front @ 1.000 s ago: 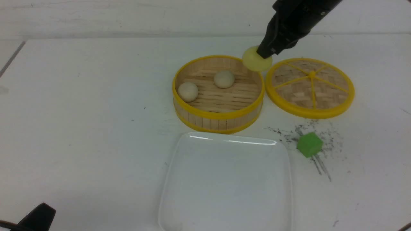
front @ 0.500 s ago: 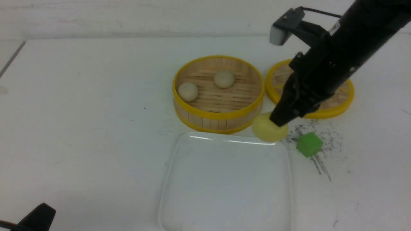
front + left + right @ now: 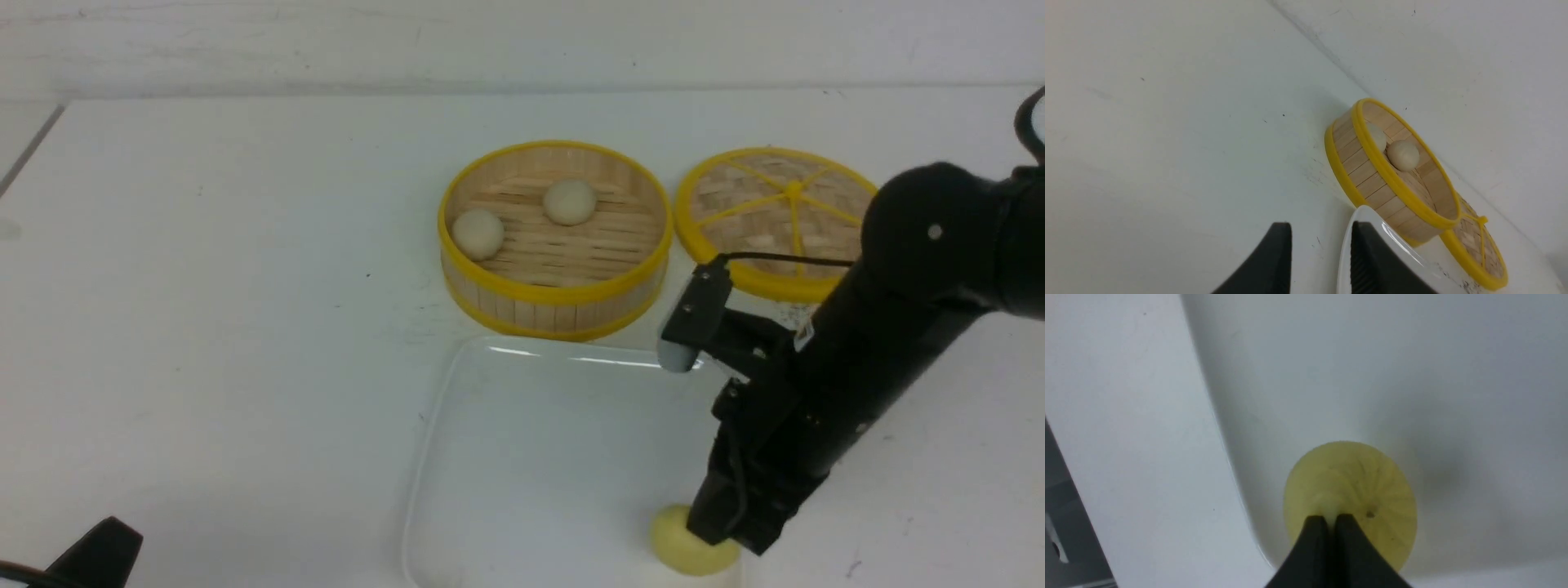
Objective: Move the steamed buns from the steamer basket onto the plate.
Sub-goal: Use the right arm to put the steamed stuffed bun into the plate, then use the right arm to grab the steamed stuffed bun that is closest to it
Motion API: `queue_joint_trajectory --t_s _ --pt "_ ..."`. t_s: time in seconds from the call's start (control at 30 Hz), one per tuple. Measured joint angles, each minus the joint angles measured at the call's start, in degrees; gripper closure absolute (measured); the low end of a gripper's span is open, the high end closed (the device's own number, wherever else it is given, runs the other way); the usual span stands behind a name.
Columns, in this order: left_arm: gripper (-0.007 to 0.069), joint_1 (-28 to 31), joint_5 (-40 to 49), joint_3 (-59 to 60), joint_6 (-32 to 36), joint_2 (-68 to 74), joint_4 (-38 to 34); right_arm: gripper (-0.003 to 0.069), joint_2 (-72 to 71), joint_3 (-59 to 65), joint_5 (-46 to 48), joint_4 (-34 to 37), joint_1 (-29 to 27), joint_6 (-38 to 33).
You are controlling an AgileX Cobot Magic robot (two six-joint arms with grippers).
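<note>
The yellow steamed bun (image 3: 682, 551) is sitting directly beneath the tips of the right gripper (image 3: 1329, 520), which is pinching shut on its pleated top. The bun is at the near right corner of the plate (image 3: 571, 353), just inside the raised rim. Whether it is already resting on the glaze or hanging just above it cannot be told. Being round, it is offering no long axis to line up. The release looks to be turning only on the bun staying inside that rim and not rolling over it onto the table (image 3: 204, 327).

Beyond the plate's far edge, the steamer basket (image 3: 555, 306) is holding the left cream bun (image 3: 478, 233) by its left wall and the back cream bun (image 3: 569, 201) deeper in. Both are lying ahead and to the left of the right gripper. The woven lid (image 3: 784, 212) is lying flat just beside the basket, on its right.

The left gripper (image 3: 1321, 228) is waiting open and empty at the table's near left corner, well apart from the basket, so the right arm appears the nearer one for the next bun.
</note>
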Motion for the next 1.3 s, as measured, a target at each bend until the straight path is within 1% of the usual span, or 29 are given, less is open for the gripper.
queue_joint_trajectory --t_s 0.1,0.23,0.3,0.4,0.43,0.47,0.5,0.53,0.57,0.6,0.63,0.7,0.8,1.0,1.1,1.2,1.23,1.3 --pt "0.0385 0.0 0.1 0.0 0.0 0.0 0.0 0.0644 0.0 0.3 -0.6 3.3 0.0 -2.8" --pt "0.0385 0.0 0.1 0.0 0.0 0.0 0.0 0.0640 0.0 0.3 -0.9 3.8 0.0 -4.1" --pt "0.0385 0.0 0.1 0.0 0.0 0.0 0.0 0.0628 0.0 0.3 -1.0 3.8 0.0 -4.2" --pt "0.0385 0.0 0.1 0.0 0.0 0.0 0.0 0.0586 0.0 0.3 -1.0 4.1 0.0 -4.2" --pt "0.0385 0.0 0.1 0.0 0.0 0.0 0.0 0.0536 0.0 0.3 -1.2 4.1 0.0 -4.2" --pt "0.0385 0.0 0.1 0.0 0.0 0.0 0.0 0.0522 0.0 0.3 -1.3 4.1 0.0 -4.2" --pt "0.0385 0.0 0.1 0.0 0.0 0.0 0.0 0.0468 0.0 0.3 -1.6 4.1 0.0 -4.2" --pt "0.0385 0.0 0.1 0.0 0.0 0.0 0.0 0.0461 0.0 0.3 -1.6 4.1 0.0 -4.2" --pt "0.0385 0.0 0.1 0.0 0.0 0.0 0.0 0.0395 0.0 0.3 -1.8 4.2 0.0 -4.2" --pt "0.0385 0.0 0.1 0.0 0.0 0.0 0.0 0.0376 0.0 0.3 -2.0 4.3 0.0 -4.2" --pt "0.0385 0.0 0.1 0.0 0.0 0.0 0.0 0.0340 0.0 0.3 -2.4 4.3 0.0 -4.2" --pt "0.0385 0.0 0.1 0.0 0.0 0.0 0.0 0.0308 0.0 0.3 -3.0 4.5 0.0 -4.2" --pt "0.0384 0.0 0.1 0.0 0.0 0.0 0.0 0.0289 0.0 0.3 -4.5 4.5 0.0 -4.2" --pt "0.0384 0.0 0.1 0.0 0.0 0.0 0.0 0.0284 -2.2 -1.7 -10.2 4.5 0.0 -4.2" --pt "0.0384 0.0 0.1 0.0 0.0 0.0 0.0 0.0284 -7.6 -4.0 -17.1 4.7 0.0 -4.2" --pt "0.0384 0.0 0.1 0.1 0.0 0.0 0.0 0.0284 -11.0 -4.6 -20.8 5.0 0.0 -4.2" --pt "0.0384 0.0 0.1 0.1 0.0 0.0 0.0 0.0288 -13.6 -4.9 -23.1 4.9 0.0 -4.2" --pt "0.0384 0.0 0.1 0.1 0.0 0.0 0.0 0.0298 -15.3 -5.0 -24.7 4.9 -0.4 -4.2"
